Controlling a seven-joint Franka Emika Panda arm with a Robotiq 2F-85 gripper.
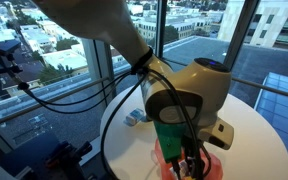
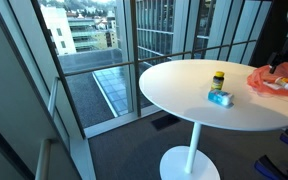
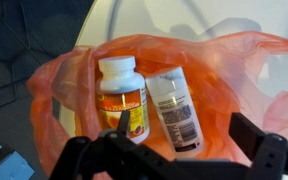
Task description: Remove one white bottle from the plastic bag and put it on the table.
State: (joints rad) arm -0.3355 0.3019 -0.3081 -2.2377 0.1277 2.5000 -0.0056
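The round white table point(image 2: 184, 110) fills both exterior views, and my arm point(image 1: 104, 30) reaches down over its near side. The orange bag point(image 3: 234, 80) lies open on the tabletop directly under the wrist; in an exterior view it sits at the table's edge point(image 2: 274, 82).

Two white bottles lie side by side in the bag's mouth. One is the orange-label bottle point(image 3: 121, 95); touching or just beside it is the grey-label bottle point(image 3: 177, 110). Neither one is out yet.

What the grasp turns on is this: in the wrist view both bottles lie with caps pointing away from the gripper point(image 3: 169, 152) and bases toward it. Their long axes run roughly up the frame, tilted a little. My fingers point(image 3: 267, 150) stand wide apart at either side with nothing between them, so their closing line crosses those axes. I judge that suitable for pinching a body across its width. The grey-label bottle is nearer the middle of the gap, so I would descend on that one, watching that the film does not bunch in.

A small yellow-capped bottle point(image 2: 218, 80) stands nearer the table's middle, with a blue item point(image 2: 220, 98) just beside it, well apart from the bag.

As for writing, both labels carry print and the grey one a dark text block, but none is legible.
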